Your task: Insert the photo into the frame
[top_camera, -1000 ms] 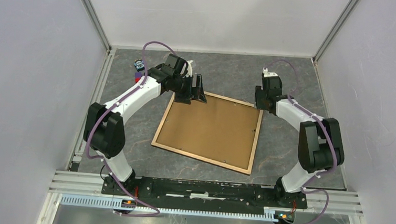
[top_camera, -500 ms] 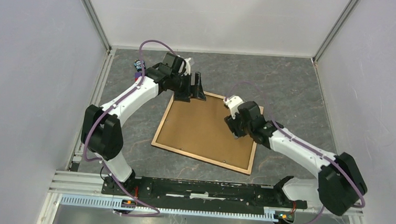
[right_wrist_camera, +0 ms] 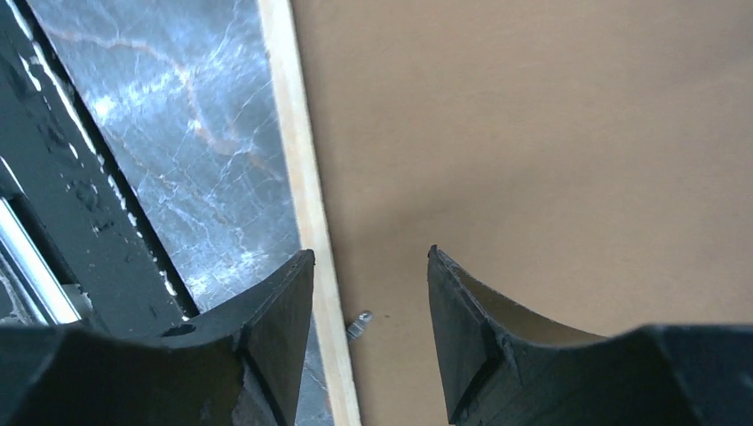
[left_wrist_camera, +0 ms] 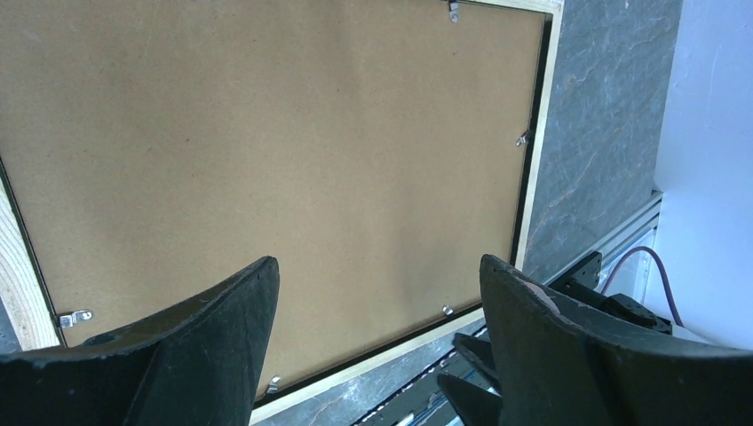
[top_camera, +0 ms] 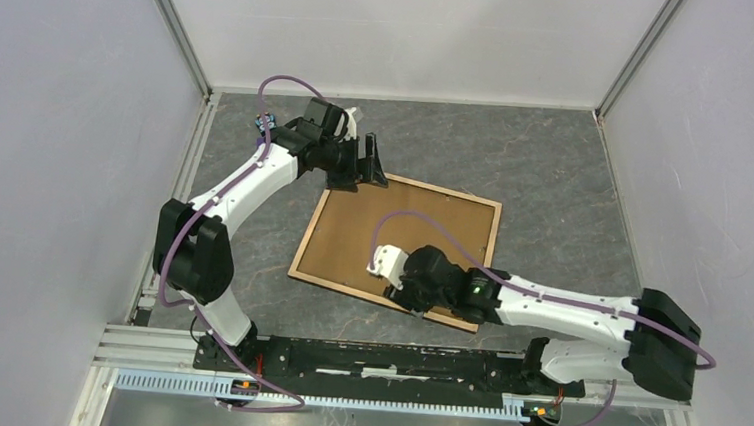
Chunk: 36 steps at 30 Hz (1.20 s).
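Seen from above, the frame lies face down on the table, left hand at its far corner, right hand over its near rail; no photo shows. Left wrist view: hand wide open, empty, above the backing board. Right wrist view: hand half open, empty, beside a metal clip that likely needs turning next.

Light: bright, even, diffuse, from overhead.
Shadows: soft, faint patch on backing board.
Glare: pale sheen on marbled table, right wrist view.
Focus: overhead sharp; wrist views softer along bottom edge.
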Each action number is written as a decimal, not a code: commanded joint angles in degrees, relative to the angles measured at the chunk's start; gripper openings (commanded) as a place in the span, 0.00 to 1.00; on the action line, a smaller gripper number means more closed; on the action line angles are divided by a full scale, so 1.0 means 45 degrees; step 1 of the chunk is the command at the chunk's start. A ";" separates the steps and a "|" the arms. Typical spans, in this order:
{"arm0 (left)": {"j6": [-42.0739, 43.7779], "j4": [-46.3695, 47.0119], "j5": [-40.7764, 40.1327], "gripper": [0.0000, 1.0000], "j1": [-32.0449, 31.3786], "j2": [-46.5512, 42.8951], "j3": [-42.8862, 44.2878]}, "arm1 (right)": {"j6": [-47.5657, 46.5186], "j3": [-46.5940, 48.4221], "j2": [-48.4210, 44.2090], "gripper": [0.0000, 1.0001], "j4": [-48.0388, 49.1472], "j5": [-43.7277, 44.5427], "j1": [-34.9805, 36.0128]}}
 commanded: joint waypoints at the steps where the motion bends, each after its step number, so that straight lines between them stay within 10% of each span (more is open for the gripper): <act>1: -0.0391 0.0395 0.0002 0.89 -0.0021 -0.0211 -0.0130 | 0.0288 0.0272 0.1353 0.54 0.0014 0.1252 0.1152; 23: -0.0243 0.0391 -0.0466 0.89 -0.0051 -0.0201 -0.0239 | 0.1860 -0.0428 0.3578 0.26 0.1267 0.3775 0.2659; 30: 0.0113 0.0494 -0.2237 0.93 -0.0028 -0.0830 -0.0359 | 0.2791 -0.1617 0.2489 0.00 0.3102 0.4587 0.2690; 36: -0.0068 -0.0124 -0.3654 0.96 -0.0035 -0.1399 -0.0060 | 0.3312 -0.1882 0.1835 0.00 0.4327 0.5311 0.2680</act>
